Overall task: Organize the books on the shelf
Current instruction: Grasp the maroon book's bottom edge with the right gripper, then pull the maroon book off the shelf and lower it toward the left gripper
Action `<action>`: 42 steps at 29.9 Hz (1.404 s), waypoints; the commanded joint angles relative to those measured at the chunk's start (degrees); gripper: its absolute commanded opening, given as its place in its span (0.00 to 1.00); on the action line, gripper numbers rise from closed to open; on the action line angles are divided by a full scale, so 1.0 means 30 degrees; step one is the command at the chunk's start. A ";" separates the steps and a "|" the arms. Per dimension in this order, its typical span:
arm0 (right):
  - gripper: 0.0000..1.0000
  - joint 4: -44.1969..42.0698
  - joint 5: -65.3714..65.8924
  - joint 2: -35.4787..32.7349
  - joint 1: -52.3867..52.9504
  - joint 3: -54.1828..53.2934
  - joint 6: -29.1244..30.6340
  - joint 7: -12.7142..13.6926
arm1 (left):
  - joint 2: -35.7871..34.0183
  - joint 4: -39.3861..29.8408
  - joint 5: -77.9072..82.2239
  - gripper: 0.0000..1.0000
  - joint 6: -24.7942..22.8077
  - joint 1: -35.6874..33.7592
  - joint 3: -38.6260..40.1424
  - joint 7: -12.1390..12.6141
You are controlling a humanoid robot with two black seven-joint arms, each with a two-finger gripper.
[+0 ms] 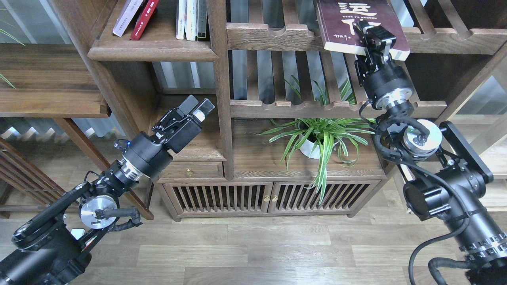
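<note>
The large maroon book (344, 21) with white Chinese characters is at the top right, over the front rail of a slatted rack (273, 37). My right gripper (374, 37) is shut on its lower edge and holds it from below. The red book (144, 18) and the pale white-lavender book (126, 18) lean side by side on the solid dark-brown shelf (152, 51) at the top left. My left gripper (197, 106) is low, in front of the compartment under that shelf, its fingers together and holding nothing.
Thin white-spined volumes (190, 19) stand at the right end of the shelf against a vertical post (222, 79). A second slatted rack (301, 107) lies below the first one. A potted spider plant (321, 136) sits on the cabinet top.
</note>
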State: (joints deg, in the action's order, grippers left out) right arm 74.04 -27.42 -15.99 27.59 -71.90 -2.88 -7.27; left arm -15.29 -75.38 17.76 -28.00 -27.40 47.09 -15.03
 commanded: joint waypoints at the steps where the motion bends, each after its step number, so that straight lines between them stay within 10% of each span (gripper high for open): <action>1: 0.23 -0.0071 -0.0029 -0.0002 -0.0115 0.0001 -0.0008 0.0022 | -0.0032 0.0020 -0.0001 0.99 0.0000 -0.0006 0.0005 -0.0029; 6: 0.05 -0.0159 -0.0058 0.0086 -0.0291 -0.0203 0.0256 -0.0007 | -0.0061 0.0021 -0.0001 0.99 0.0000 0.0023 0.0005 -0.0058; 13: 0.05 -0.0159 -0.0117 0.0525 -0.0350 -0.1053 0.0606 -0.0007 | -0.0032 0.0079 -0.0001 0.99 0.0000 0.0053 0.0005 0.0030; 27: 0.04 0.0104 -0.0117 0.0496 -0.3220 -0.0938 1.0064 0.0140 | 0.0027 0.0197 -0.0206 0.99 0.0000 0.0199 0.0269 -0.0204; 42: 0.01 0.0602 0.0117 -0.0323 -0.5798 0.1143 1.0292 0.0257 | 0.0173 0.0402 -0.3718 0.99 0.0000 -0.0035 0.0036 0.0118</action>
State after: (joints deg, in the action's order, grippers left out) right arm 75.60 -27.29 -16.36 11.36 -68.86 28.00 -6.58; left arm -14.81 -74.19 9.21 -28.00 -27.44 47.89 -14.74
